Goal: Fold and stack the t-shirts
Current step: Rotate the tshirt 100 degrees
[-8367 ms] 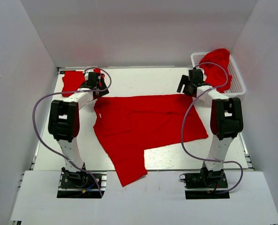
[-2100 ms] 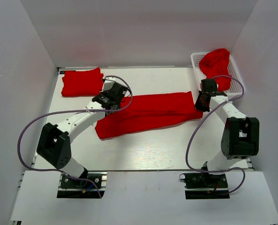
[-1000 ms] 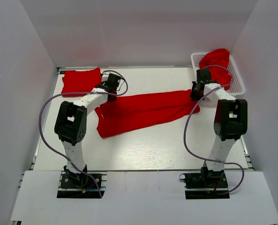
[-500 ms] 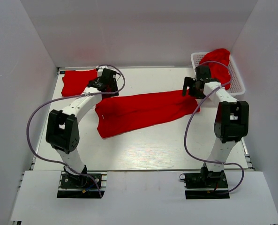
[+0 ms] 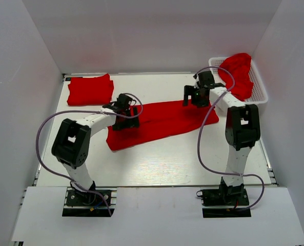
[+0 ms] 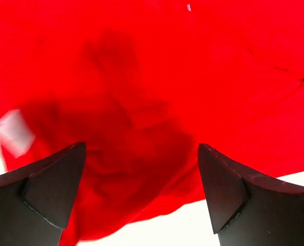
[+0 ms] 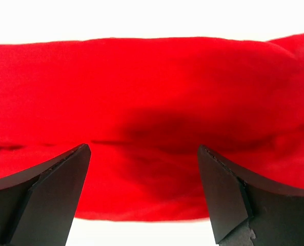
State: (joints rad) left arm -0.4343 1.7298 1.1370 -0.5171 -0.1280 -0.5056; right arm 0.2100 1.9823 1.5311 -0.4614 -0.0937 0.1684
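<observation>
A red t-shirt (image 5: 164,119), folded into a long band, lies slantwise across the middle of the table. My left gripper (image 5: 125,117) hovers open over its left end, and in the left wrist view (image 6: 141,197) mostly red cloth (image 6: 157,92) shows below the spread fingers (image 6: 49,195). My right gripper (image 5: 197,96) stands open over the band's right end near the far edge. The right wrist view (image 7: 141,192) shows the cloth (image 7: 152,118) between wide jaws, nothing gripped. A folded t-shirt (image 5: 90,89) rests at the back left. Another crumpled t-shirt (image 5: 238,70) fills the basket.
The white lattice basket (image 5: 259,95) stands at the back right corner, close to the right arm. White walls close in the table on three sides. Bare tabletop (image 5: 162,164) stretches between the band and the arm bases.
Both grippers have opened and let go of the band. The left one moved from the back-left stack toward the band's left end; the right one shifted left along the far edge.
</observation>
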